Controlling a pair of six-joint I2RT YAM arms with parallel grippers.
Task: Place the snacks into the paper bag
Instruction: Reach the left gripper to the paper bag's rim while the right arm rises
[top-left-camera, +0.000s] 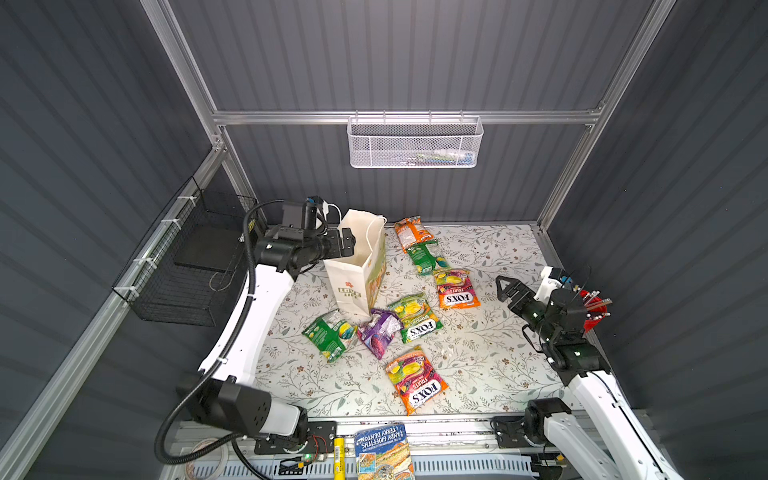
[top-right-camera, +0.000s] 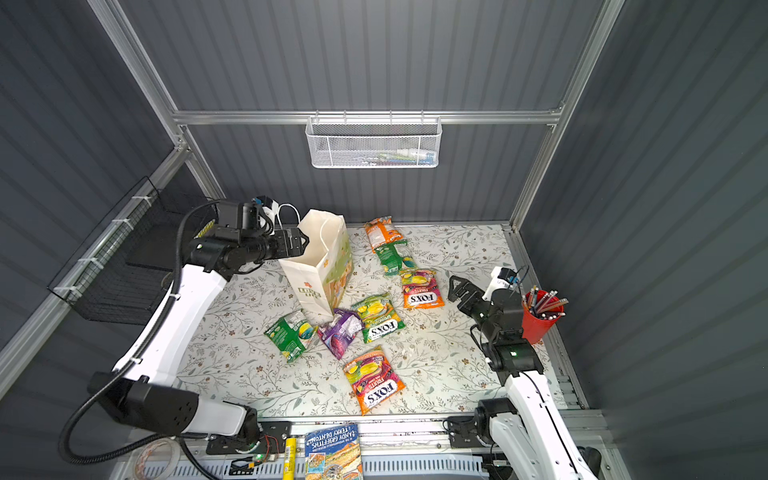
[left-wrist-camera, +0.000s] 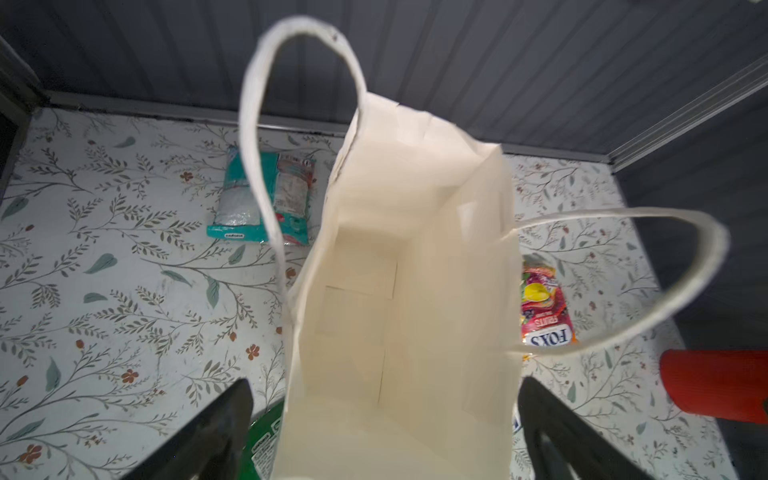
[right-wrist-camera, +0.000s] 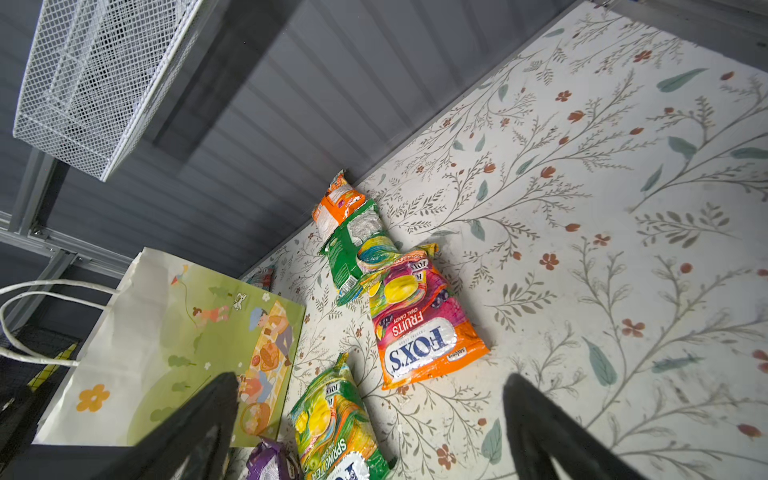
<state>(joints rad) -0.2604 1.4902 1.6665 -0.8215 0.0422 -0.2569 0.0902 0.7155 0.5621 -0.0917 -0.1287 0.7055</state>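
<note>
The paper bag (top-left-camera: 353, 266) stands upright left of centre in both top views. Its mouth is open and, in the left wrist view, it is empty inside. The left hand (top-left-camera: 348, 244) is at its rim with jaws spread wide, flanking the mouth and gripping nothing; I judge it is passing over the bag to pick the teal packet beyond it. The right hand (top-left-camera: 500, 289), also wide and empty, hovers at the right, pointing toward the snacks (top-left-camera: 415, 380) strewn over the tabletop (top-left-camera: 490, 365), probably for a first pick. The nearest orange packet (top-left-camera: 456, 291) reads "FOX'S FRUITS"; a green packet (top-left-camera: 415, 320) reads "FOX'S SPRINGTEA". The bag's green print looks like "LOVE LIFE". A book (top-left-camera: 384, 451) at bottom centre shows "ANDY GRIFFITHS & TERRY DENTON".
</note>
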